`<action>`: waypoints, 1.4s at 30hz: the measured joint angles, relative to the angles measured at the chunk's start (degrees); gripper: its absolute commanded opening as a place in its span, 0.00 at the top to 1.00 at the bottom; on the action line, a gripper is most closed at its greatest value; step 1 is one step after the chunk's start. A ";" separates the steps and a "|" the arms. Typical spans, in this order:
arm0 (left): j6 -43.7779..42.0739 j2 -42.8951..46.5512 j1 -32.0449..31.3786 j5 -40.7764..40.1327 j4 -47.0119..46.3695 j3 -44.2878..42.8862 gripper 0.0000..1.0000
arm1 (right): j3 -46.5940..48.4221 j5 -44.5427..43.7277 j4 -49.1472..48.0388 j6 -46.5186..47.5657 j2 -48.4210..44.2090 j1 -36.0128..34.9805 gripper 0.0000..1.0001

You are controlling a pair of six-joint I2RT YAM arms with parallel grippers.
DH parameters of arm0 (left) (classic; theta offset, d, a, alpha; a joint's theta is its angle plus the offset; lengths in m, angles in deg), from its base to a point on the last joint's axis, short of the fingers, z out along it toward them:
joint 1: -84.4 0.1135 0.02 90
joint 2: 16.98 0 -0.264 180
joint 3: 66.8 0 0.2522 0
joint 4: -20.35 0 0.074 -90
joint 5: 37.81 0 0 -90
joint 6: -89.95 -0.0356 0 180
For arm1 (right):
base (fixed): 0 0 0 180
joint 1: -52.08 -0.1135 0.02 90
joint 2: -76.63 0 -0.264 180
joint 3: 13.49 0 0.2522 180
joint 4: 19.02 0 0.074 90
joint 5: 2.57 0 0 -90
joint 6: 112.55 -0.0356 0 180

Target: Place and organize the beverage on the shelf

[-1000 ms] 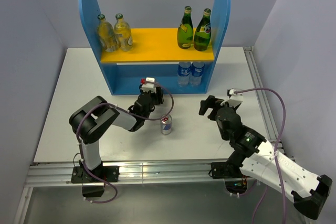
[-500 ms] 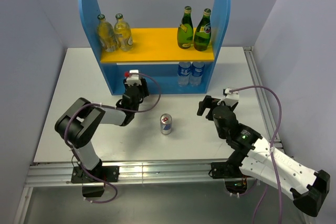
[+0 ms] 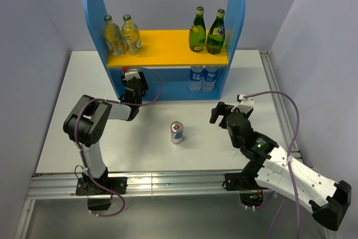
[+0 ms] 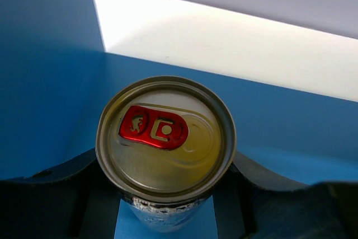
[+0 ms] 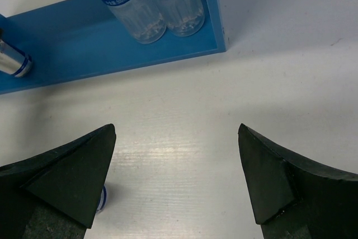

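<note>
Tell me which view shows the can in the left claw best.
Left wrist: the can fills the frame, lid and red tab clear. Right wrist catches only its side at the frame edge; top external hides it behind the left claw.

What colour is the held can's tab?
The tab is red, clearest in the left wrist view.

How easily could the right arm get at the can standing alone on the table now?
Probably easily. The right claw is open and hovers close to the can, with only bare table between them. The left claw, holding another can, is away at the shelf.
</note>
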 measured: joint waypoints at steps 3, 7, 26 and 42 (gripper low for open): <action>0.94 -1.29 0.61 -1.95 1.31 -1.46 1.00 | 0.00 0.04 -0.09 0.07 0.44 0.00 0.03; 2.60 -2.27 0.61 -4.85 3.10 -3.50 0.81 | 0.00 0.07 -0.33 0.15 0.66 0.00 0.03; 3.45 -3.39 0.70 -11.04 8.61 -7.39 0.45 | 0.00 0.42 -0.42 0.17 -0.70 0.00 0.02; 2.71 -3.34 -0.48 -17.99 14.45 -8.63 0.06 | 0.00 0.98 -0.33 0.15 -5.22 0.00 0.02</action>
